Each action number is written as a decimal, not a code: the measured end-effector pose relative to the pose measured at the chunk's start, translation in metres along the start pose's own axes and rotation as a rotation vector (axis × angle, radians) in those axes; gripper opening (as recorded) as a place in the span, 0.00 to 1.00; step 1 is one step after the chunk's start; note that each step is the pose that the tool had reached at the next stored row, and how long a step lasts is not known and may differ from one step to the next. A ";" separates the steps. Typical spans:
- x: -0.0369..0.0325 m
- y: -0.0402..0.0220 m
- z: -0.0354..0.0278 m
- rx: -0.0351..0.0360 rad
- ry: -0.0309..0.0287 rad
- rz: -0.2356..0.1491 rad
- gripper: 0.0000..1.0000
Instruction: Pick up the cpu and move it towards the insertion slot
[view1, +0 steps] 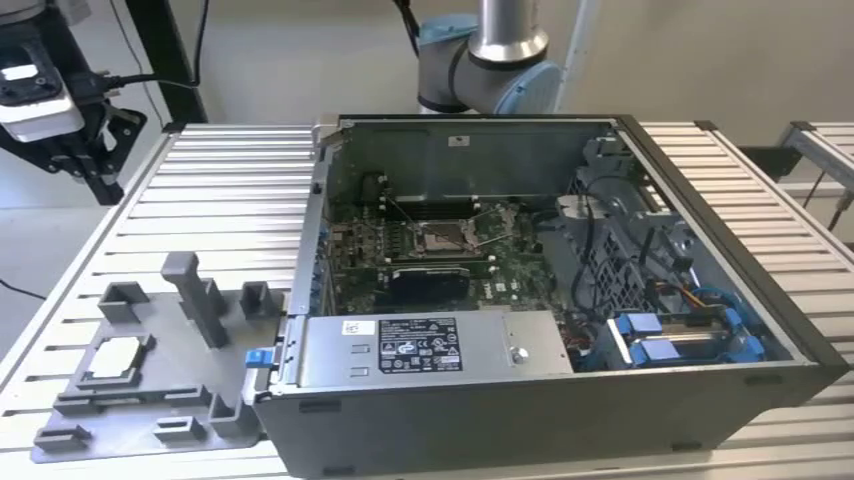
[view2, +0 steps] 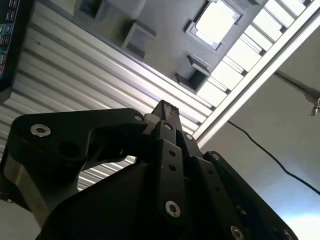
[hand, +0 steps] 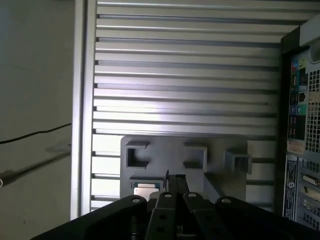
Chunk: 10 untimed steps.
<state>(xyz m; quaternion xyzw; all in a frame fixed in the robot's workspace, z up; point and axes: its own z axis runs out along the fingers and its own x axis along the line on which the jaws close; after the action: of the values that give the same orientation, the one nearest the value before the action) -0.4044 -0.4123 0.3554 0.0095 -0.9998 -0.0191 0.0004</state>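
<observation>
The cpu (view1: 118, 354) lies flat, silvery face up, in a recess of the grey plastic tray (view1: 174, 400) at the exterior view's left. Both wrist views look down on the cpu (view2: 216, 21) (hand: 146, 189) from well above. My gripper (view1: 96, 178) hangs high over the table's left side, by the far edge of the tray. In both wrist views its black fingers meet at the tip, and the gripper (view2: 165, 106) (hand: 173, 177) is shut with nothing in it. The insertion slot (view1: 441, 237) sits on the green board inside the open computer case (view1: 694, 380).
Upright posts (view1: 200, 295) rise from the tray beside the cpu. The case wall (view1: 310, 250) stands between tray and slot; its rear panel (hand: 300, 130) shows in the first wrist view. The ribbed metal table (view1: 227, 190) ends at an edge (hand: 82, 100) near the tray.
</observation>
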 end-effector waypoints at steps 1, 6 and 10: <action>0.0013 -0.0020 0.0001 0.0000 0.0000 0.000 0.00; 0.0084 -0.0144 0.0005 0.0000 0.0000 0.000 0.00; 0.0122 -0.0215 0.0020 0.0000 0.0000 0.000 0.00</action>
<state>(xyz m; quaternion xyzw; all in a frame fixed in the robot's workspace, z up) -0.4162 -0.4339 0.3526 0.0095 -0.9998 -0.0191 0.0004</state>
